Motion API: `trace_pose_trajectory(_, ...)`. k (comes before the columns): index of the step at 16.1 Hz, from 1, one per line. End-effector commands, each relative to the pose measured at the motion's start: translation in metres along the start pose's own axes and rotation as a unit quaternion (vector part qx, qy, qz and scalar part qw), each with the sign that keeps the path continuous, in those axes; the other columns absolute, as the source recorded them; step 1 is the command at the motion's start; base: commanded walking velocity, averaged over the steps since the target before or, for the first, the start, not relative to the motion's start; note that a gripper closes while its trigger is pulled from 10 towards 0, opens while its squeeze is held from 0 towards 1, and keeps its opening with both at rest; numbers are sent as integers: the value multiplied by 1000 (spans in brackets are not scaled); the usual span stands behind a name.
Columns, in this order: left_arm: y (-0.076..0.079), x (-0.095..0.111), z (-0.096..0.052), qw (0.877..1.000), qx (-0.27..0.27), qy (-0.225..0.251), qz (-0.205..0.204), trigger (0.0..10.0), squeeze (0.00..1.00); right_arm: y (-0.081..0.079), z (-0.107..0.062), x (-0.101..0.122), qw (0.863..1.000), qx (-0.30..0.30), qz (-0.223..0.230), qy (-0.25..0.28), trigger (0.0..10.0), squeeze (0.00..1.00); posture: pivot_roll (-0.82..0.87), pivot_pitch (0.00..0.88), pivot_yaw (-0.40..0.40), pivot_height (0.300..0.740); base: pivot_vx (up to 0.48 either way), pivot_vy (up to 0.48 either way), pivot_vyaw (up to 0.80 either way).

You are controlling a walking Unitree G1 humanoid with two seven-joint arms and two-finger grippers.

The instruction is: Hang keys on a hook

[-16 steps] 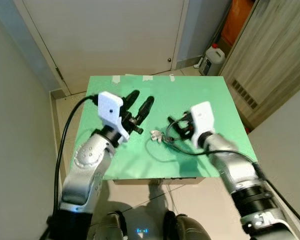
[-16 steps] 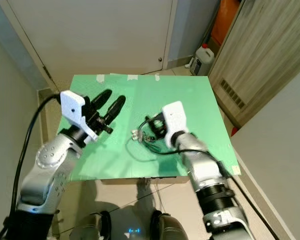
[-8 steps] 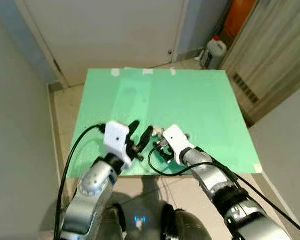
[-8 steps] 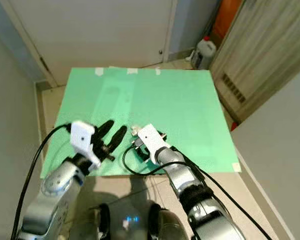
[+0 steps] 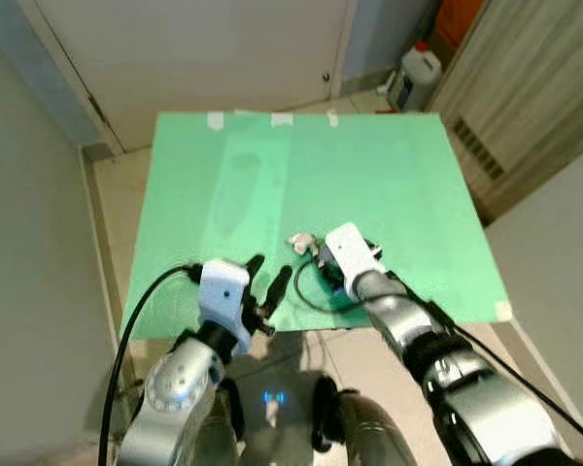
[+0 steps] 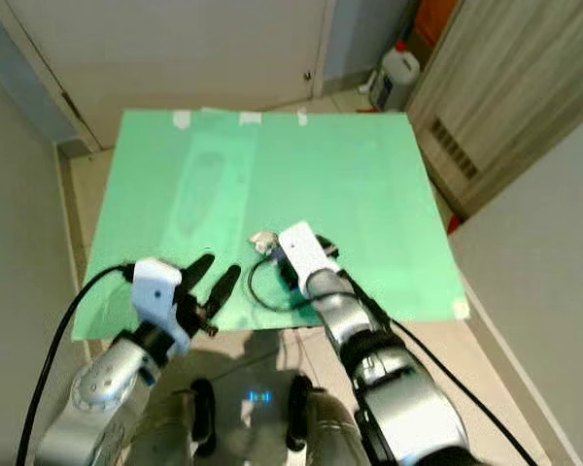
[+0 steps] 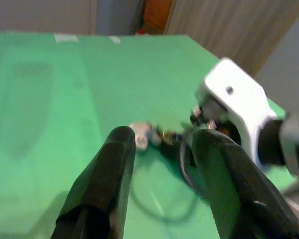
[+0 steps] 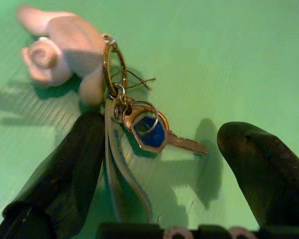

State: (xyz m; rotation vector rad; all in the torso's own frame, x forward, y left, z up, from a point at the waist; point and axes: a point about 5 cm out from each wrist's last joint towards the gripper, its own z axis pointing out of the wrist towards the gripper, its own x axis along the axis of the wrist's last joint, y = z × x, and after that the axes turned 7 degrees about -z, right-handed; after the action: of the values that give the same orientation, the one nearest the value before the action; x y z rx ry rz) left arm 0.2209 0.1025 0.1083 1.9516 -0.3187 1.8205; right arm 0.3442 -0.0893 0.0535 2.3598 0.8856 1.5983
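Nothing is hung yet: keys (image 8: 148, 130) lie on the green worktop (image 5: 389, 184), between the right end effector's (image 8: 159, 174) apart fingers; left end effector (image 7: 162, 169) open nearby.

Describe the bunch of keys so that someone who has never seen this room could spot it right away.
Look at the green tabletop in front of the white door; near its front edge, between the fingers of the right gripper, lies the bunch of keys. It is a key with a blue head on small rings, joined to a pale pink figurine and a grey strap.
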Motion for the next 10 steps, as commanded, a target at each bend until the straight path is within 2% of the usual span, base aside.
trace_pose_trajectory(1, 4, 0, -3, 1000, 2, -4, -1, 10000, 0, 1, -2, -16, 999, -5, 23, -47, 0, 0, 140, 371, -63, 740, 0, 0, 0)
trace_pose_trajectory(5, 5, 8, -2, 1000, 9, 9, -4, 10000, 0, -2, 1, -9, 991, 11, 117, -66, 0, 0, 135, 374, -77, 740, 0, 0, 0)
trace_pose_trajectory(10, 7, 14, 4, 1000, 9, 20, -3, 10000, 0, 3, 4, 6, 989, 21, 138, -44, 0, 0, 128, 357, -83, 740, 0, 0, 0)
